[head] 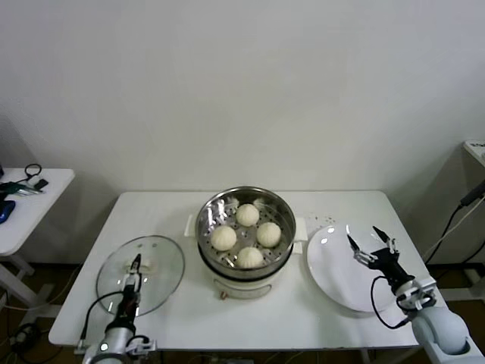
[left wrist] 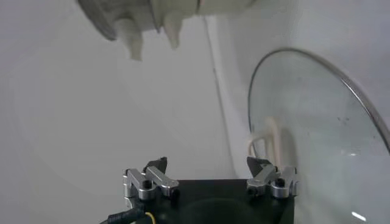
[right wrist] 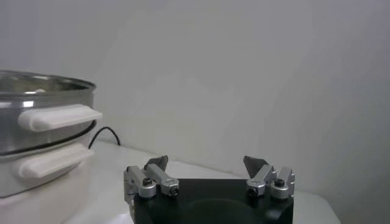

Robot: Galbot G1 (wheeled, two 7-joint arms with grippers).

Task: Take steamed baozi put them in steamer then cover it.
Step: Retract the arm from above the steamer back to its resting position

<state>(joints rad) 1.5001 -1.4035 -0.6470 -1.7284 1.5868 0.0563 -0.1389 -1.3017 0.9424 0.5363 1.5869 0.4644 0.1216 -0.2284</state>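
Note:
Several cream-white baozi [head: 247,214] lie inside the shiny steamer [head: 210,214], which stands on its white pot base at the middle of the table. The glass cover [head: 163,269] lies flat on the table left of the steamer, handle up. My left gripper [head: 135,265] hovers over the cover, open and empty. In the left wrist view the cover [left wrist: 317,122] and its cream handle [left wrist: 268,137] lie just ahead of the left gripper [left wrist: 207,163]. My right gripper [head: 371,243] is open and empty above a white plate. The right wrist view shows the steamer [right wrist: 42,100] off to the side of the right gripper [right wrist: 207,161].
An empty white plate [head: 333,265] sits right of the steamer. The steamer's white side handles [right wrist: 58,117] stick out toward the right gripper. A side table [head: 30,201] with cables stands at the far left. A black cord [head: 453,221] hangs beyond the table's right edge.

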